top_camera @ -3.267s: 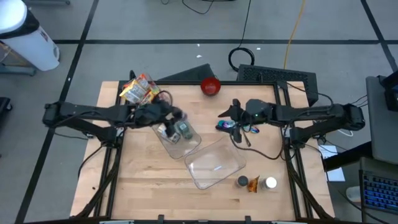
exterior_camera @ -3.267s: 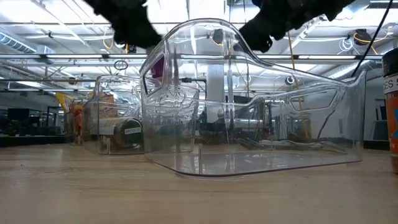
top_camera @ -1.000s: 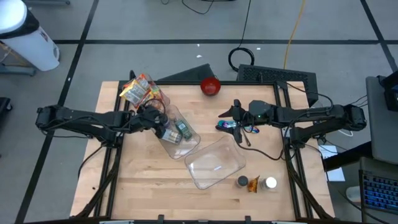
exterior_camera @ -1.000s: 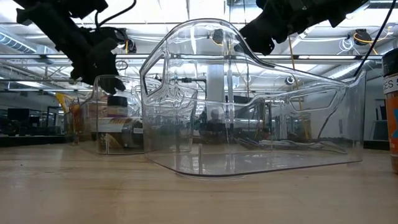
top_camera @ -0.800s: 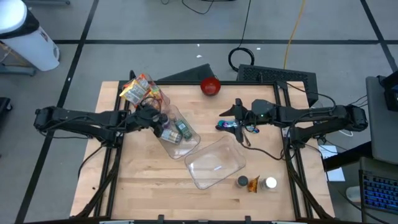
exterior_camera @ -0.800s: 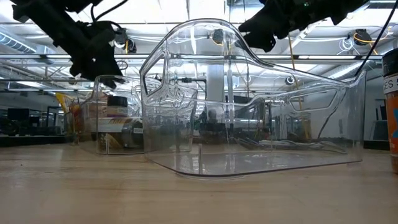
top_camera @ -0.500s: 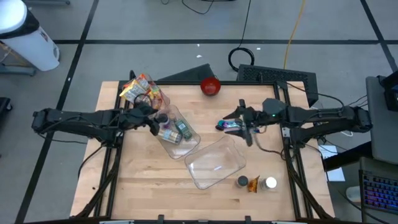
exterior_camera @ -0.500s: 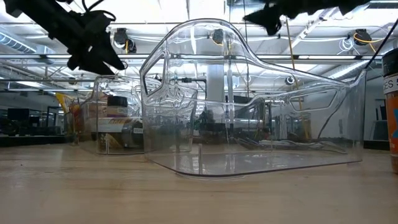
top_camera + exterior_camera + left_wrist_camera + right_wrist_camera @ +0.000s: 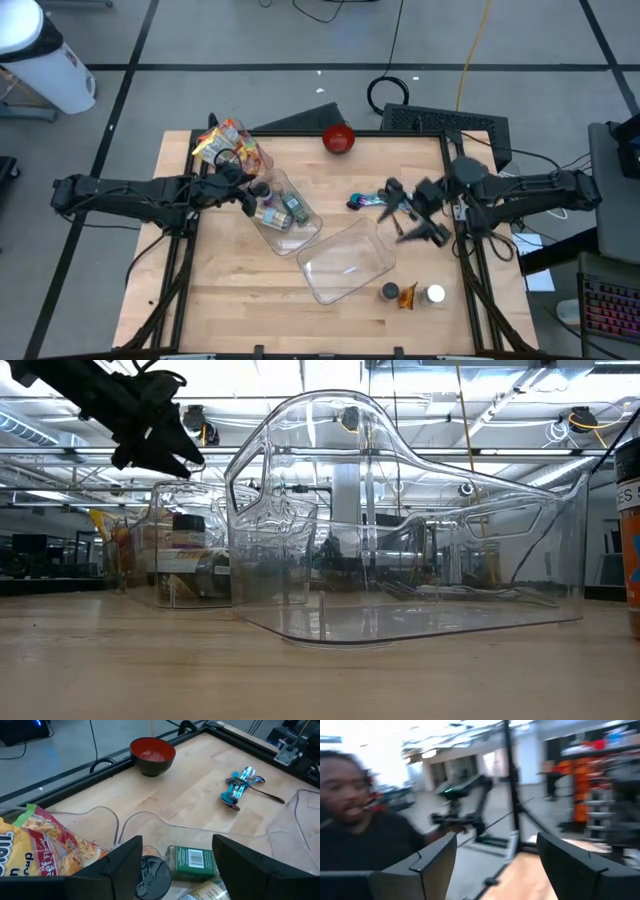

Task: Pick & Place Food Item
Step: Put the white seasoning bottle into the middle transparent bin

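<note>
The wooden table (image 9: 230,290) fills the middle of the high view, with the two dark arms reaching in from 9 and 3 o'clock. Near the table's centre, toward 5 o'clock, lies a large clear plastic container (image 9: 347,262), empty, and it dominates the low view (image 9: 400,530). At about 10 o'clock from it a second clear bin (image 9: 283,215) holds food items: a green-labelled jar (image 9: 192,863) and a dark-lidded jar (image 9: 152,872) just beside it; a third clear bin beyond it toward 11 o'clock holds yellow and red snack bags (image 9: 222,142). The left gripper (image 9: 247,192) hangs above the second bin's mouth, its fingers (image 9: 120,862) parted with nothing between them, the jars showing in the gap below. The right gripper (image 9: 415,215) sits at 3 o'clock of the table, raised and tilted up toward the room, its fingers (image 9: 435,857) spread apart and empty; its wrist view shows a person in a dark top (image 9: 375,845) beyond the table, blurred. A red bowl (image 9: 339,138) stands at 12 o'clock on the table's far edge. A bundle of blue and purple cutlery (image 9: 370,200) lies just beside the right gripper, on its 9 o'clock side. At 5 o'clock, near the front edge, stand two small containers, one dark (image 9: 391,292) and one white-topped (image 9: 435,294)
</note>
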